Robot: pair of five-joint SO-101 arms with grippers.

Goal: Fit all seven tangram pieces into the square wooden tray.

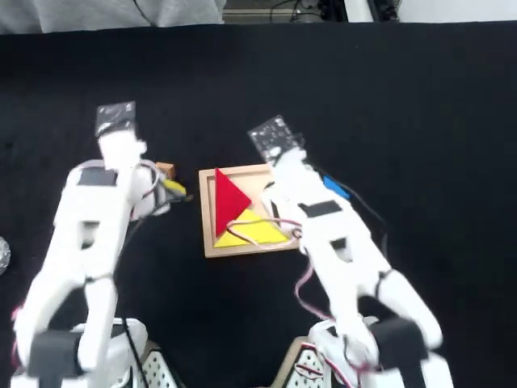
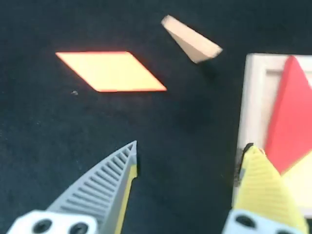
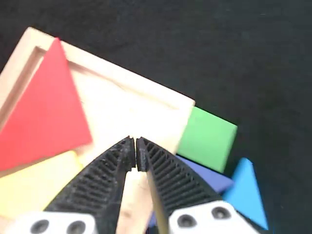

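Observation:
The square wooden tray (image 1: pixel 208 242) lies mid-table and holds a red triangle (image 1: pixel 230 198) and a yellow triangle (image 1: pixel 257 233). My right gripper (image 3: pixel 135 146) is shut and hovers over the bare tray floor near the tray's rim (image 3: pixel 181 105). Just outside that rim lie a green square (image 3: pixel 207 139), a dark blue piece (image 3: pixel 207 179) and a light blue triangle (image 3: pixel 246 192). My left gripper (image 2: pixel 187 161) is open above black cloth, left of the tray (image 2: pixel 253 92). Beyond it lie an orange parallelogram (image 2: pixel 109 71) and a bare wood triangle (image 2: pixel 191 40).
Black cloth covers the table, with wide free room behind the tray and to the far right. A small round metal object (image 1: pixel 2 252) sits at the left edge. Both arm bases stand along the front edge.

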